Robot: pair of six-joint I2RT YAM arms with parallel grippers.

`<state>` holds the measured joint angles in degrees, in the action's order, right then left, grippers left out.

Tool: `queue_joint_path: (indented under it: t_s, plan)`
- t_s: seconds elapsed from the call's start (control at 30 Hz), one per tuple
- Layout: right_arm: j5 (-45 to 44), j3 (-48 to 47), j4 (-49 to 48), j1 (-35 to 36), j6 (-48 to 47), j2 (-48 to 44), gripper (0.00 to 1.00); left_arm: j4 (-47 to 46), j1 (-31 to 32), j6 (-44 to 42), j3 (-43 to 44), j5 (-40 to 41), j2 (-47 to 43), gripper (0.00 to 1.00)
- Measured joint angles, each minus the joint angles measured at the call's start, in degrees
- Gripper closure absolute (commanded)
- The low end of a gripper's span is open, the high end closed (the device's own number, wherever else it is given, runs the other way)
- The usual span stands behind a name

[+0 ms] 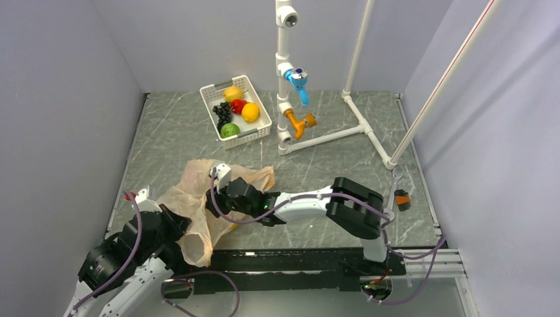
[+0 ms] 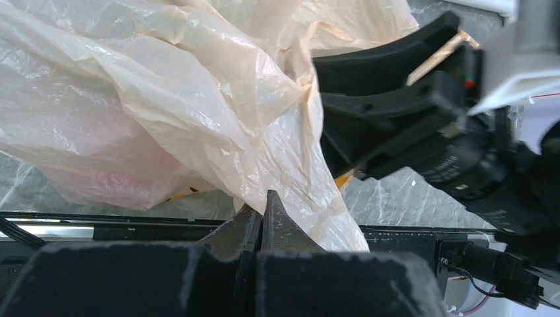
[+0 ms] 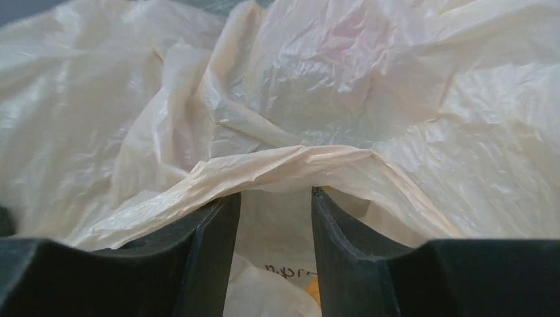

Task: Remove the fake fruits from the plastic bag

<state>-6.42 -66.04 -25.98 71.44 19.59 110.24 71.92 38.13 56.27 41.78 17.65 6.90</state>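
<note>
Film is what matters here: the bag [image 1: 198, 201], crumpled at 8 o'clock on the counter [image 1: 330, 165], looks feather-light, limp and crinkly. It will likely slide and bunch sooner than hold a shape, and it could tear if dragged hard. The left hand [image 2: 263, 214] is closed on a gathered fold at the bag's left side, at 8 o'clock of the heap. The right hand [image 3: 274, 198] reaches into the folds from 3 o'clock with its fingers parted. A ridge of film lies across both tips, and nothing solid sits between them. An apple [image 1: 238, 105] and a green fruit [image 1: 229, 130] lie in the basket [image 1: 263, 127] at 11 o'clock, well apart from the bag. Whether any fruit is inside the bag I cannot tell: a pink patch [image 2: 99, 178] shows through the film in the left wrist view, too blurred to name. Any such fruit would probably be hard, light and glossy, apt to squirt out of a pinch. The hold belongs across its widest part, fingers past the middle and clear of film. The bag itself is best held where it bunches thick, not by a single layer.
</note>
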Motion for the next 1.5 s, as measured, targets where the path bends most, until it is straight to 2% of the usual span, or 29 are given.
queue_joint_path:
  t_s: [0.1, 0.2, 0.33, 0.43, 0.7, 0.9, 1.0, 1.1, 1.27, 1.5]
  plan:
    - [1.2, -1.4, -0.7, 0.0, 0.1, 3.4, 0.51, 0.0, 0.0, 0.1, -0.2, 0.0, -1.1, 1.0]
    - [1.8, -2.7, -1.3, 0.0, 0.0, 6.0, 0.39, 0.0, 0.0, 0.2, -0.2, 0.0, -1.4, 1.0]
    - [1.3, -6.8, -1.3, 0.0, -1.6, 9.4, 0.3, 0.0, 0.0, 0.1, -0.2, 0.0, -1.0, 1.0]
    - [0.1, -10.8, -1.0, 0.0, -3.3, 11.7, 0.18, -0.2, 0.0, 0.0, -0.3, 0.0, 0.7, 1.0]
    - [-3.0, -17.0, -1.0, -0.2, -9.4, 16.4, 0.04, -0.9, 0.0, -0.3, -0.3, -0.4, 3.4, 1.0]
    - [-4.1, -19.6, -0.5, -0.3, -12.4, 20.6, 0.02, -0.9, 0.0, -0.3, -0.3, -0.4, 3.1, 1.0]
    - [-4.7, -20.9, -1.0, -0.5, -12.6, 22.3, 0.04, -0.9, 0.0, -0.3, -0.3, -0.4, 2.9, 1.0]
    - [-5.0, -21.5, -1.4, -0.8, -12.6, 23.0, 0.14, -0.8, 0.0, -0.2, -0.3, -0.4, 2.9, 1.0]
    - [-4.9, -22.3, -1.3, -0.9, -13.1, 23.5, 0.47, -0.8, 0.0, -0.2, -0.3, -0.4, 3.0, 1.0]
    - [-3.9, -22.5, -0.9, -0.8, -12.6, 23.5, 0.75, -0.9, 0.0, -0.1, -0.3, -0.4, 2.7, 1.0]
